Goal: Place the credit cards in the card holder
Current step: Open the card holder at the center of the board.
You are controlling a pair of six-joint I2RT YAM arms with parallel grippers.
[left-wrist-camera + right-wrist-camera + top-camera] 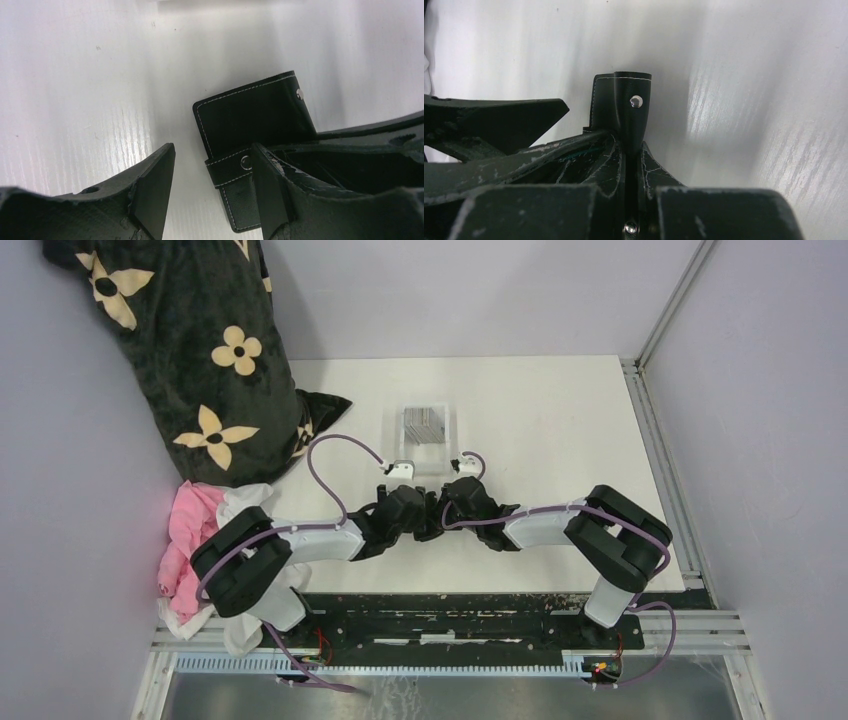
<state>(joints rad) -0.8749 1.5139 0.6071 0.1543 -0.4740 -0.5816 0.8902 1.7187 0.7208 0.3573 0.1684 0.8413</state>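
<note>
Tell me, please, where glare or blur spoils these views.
Left wrist: glare streaks the table, yet the wallet shows sharp stitching; right wrist: sheen on the table's right side, wallet crisp; top view: evenly lit, soft shadows.

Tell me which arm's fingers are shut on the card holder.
The right fingers: they pinch the card holder's snap tab, while the left fingers stand wide open.

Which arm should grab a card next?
Left, probably: the left gripper is open and empty; the right gripper is shut on the holder, at its tab. The cards sit in the tray.
</note>
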